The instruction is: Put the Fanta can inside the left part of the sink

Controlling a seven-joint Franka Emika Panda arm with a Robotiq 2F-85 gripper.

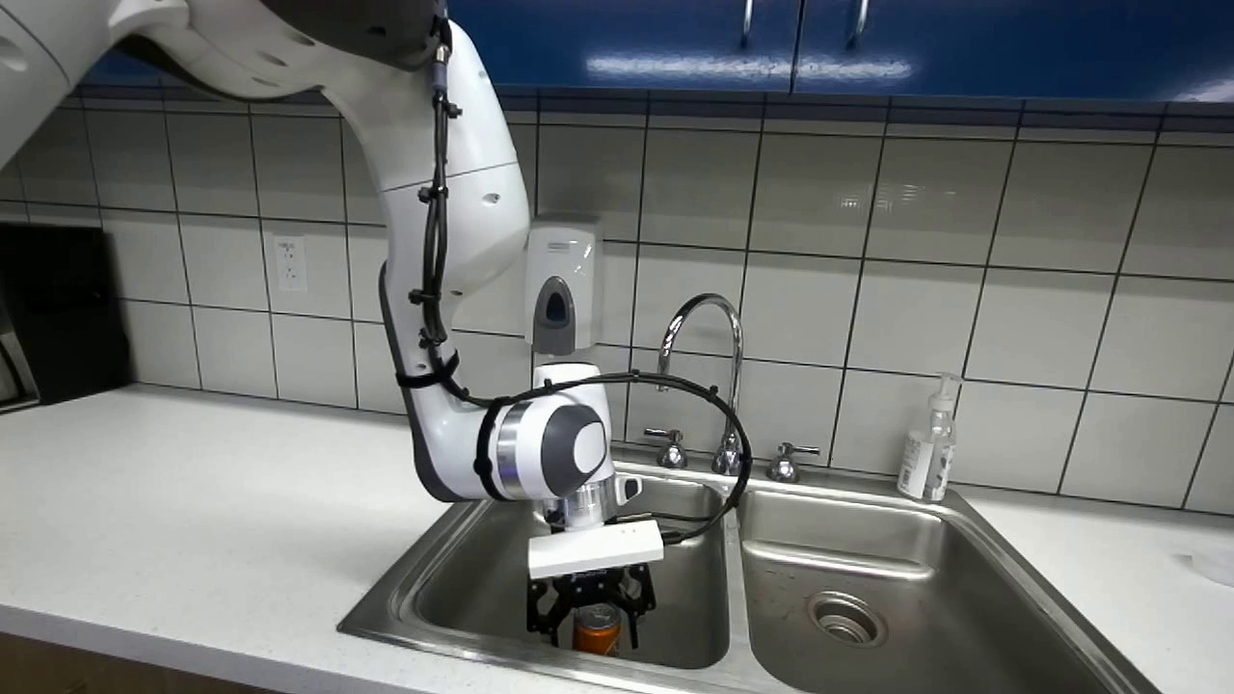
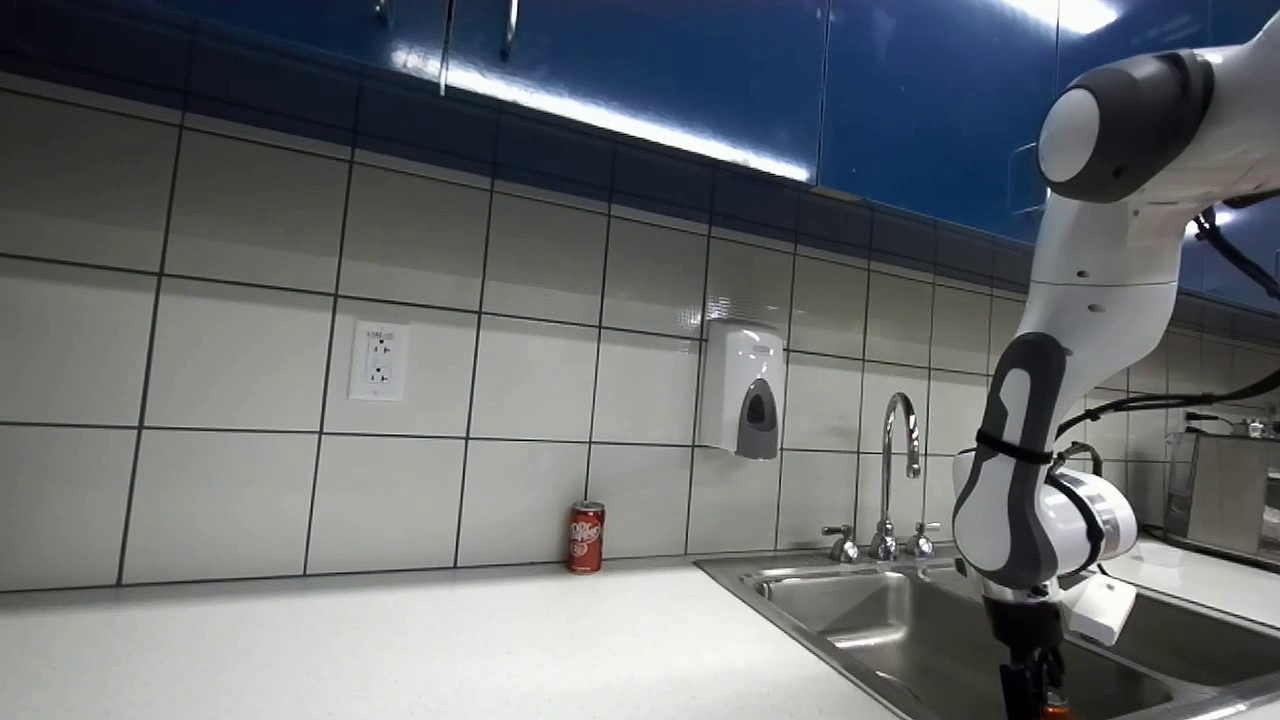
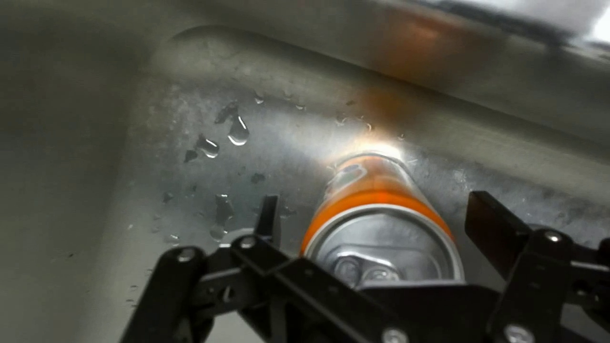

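Left sink basin [image 1: 689,598] holds the orange can [image 3: 381,219], upright; gripper [image 1: 593,636] straddles can, fingers [image 3: 495,233] parted, gap each side of it. Lifting crooked could make a finger clip the can and topple it.

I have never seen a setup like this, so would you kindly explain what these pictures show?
The white machine is a robot arm with a black gripper. Two pictures come from cameras outside it; the third is taken from its wrist, looking down past the fingers. The gripper reaches into the left sink basin, where an orange can appears to stand upright. Nothing is held: the fingers are open, with a gap on each side of the can. In an exterior view, a red can stands on the counter.
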